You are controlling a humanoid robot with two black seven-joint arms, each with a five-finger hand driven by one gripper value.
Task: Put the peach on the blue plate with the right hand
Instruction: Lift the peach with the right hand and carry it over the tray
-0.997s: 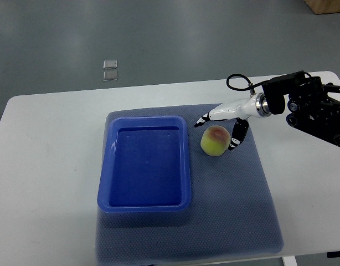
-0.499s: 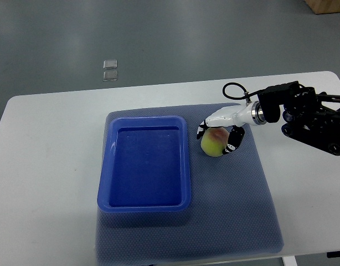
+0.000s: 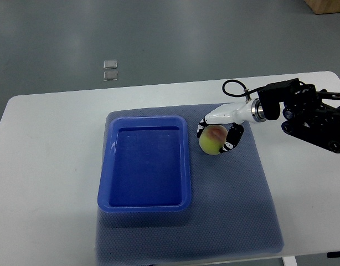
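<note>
Since 1 s ago the right hand (image 3: 219, 134) has come down and closed in — fingers that stood open around the peach (image 3: 212, 139) now wrap it, dark fingertips at its 9 and 3 o'clock sides, white palm over the top. Peach has barely shifted, maybe a touch toward 9.

Largest first: white counter (image 3: 53, 166) carries a grey-blue mat (image 3: 236, 205); on the mat's 9 o'clock half sits the blue plate (image 3: 106, 183), really a deep rectangular tray w/ raised rim, nothing in it. Peach is on the mat just beside the plate's 3 o'clock rim, near its upper corner, not touching as far as I can tell. Right arm enters from 3 o'clock, cable looped above the wrist. Left arm not in view.

Step in hand, by my read: grasp is being secured; lift not begun — peach looks to be resting on the mat. Next move calls for a firm hold, a lift high enough to clear the rim, then a short carry toward 9 and a release inside.

Only obstacle is the rim itself. Two small clear squares (image 3: 109, 70) lie on the floor at 11 o'clock, close together.
</note>
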